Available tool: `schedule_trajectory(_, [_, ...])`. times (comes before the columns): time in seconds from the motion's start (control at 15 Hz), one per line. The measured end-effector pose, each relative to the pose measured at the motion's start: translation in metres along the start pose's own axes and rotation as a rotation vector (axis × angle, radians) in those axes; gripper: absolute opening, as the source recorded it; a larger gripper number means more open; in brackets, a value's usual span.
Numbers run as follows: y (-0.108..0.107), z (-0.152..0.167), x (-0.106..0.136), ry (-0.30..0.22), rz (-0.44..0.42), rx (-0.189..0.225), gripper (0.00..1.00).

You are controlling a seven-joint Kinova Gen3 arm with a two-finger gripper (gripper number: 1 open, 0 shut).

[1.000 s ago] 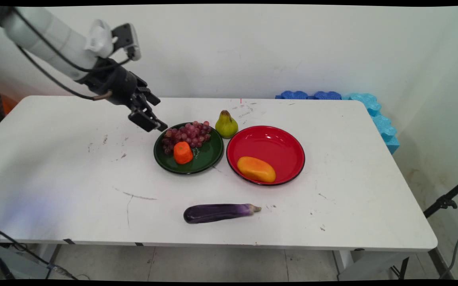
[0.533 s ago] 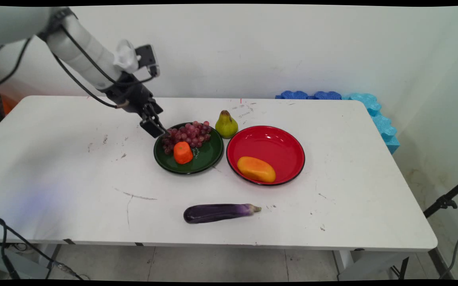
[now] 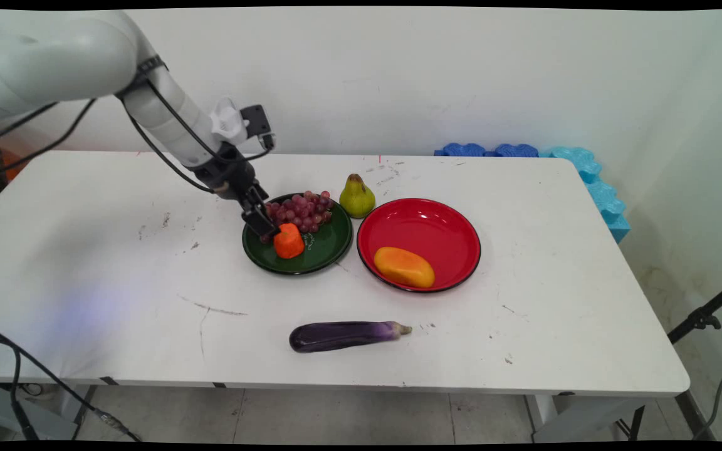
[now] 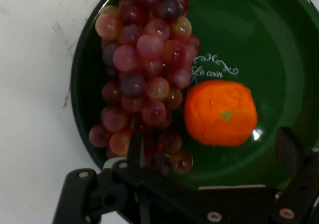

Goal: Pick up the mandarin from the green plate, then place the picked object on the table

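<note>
Pincer (image 4: 212, 157) open, angled downward

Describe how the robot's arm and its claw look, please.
The arm is white, made of thick rounded links, with thin black cables hanging along it. A small black-and-white box sits near the wrist. The claw is black, with two slim fingers on a bolted linkage.

White rounded arm (image 3: 148, 100), black hand (image 4: 214, 169), hanging black cables (image 3: 167, 160)

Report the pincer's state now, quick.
Pincer: open, holding nothing, fingers raised near the orange on the green plate.
</note>
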Motion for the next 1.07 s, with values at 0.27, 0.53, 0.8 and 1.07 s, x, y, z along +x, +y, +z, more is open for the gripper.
schedule_trajectory(0.27, [0.002,0.020,0.003,0.007,-0.026,-0.011,1.00])
schedule_trajectory(0.53, [0.006,0.035,0.005,0.018,-0.043,-0.027,1.00])
schedule_trajectory(0.8, [0.009,0.045,0.004,0.021,-0.045,-0.038,0.00])
schedule_trajectory(1.07, [0.011,0.050,0.000,-0.003,-0.004,-0.042,0.00])
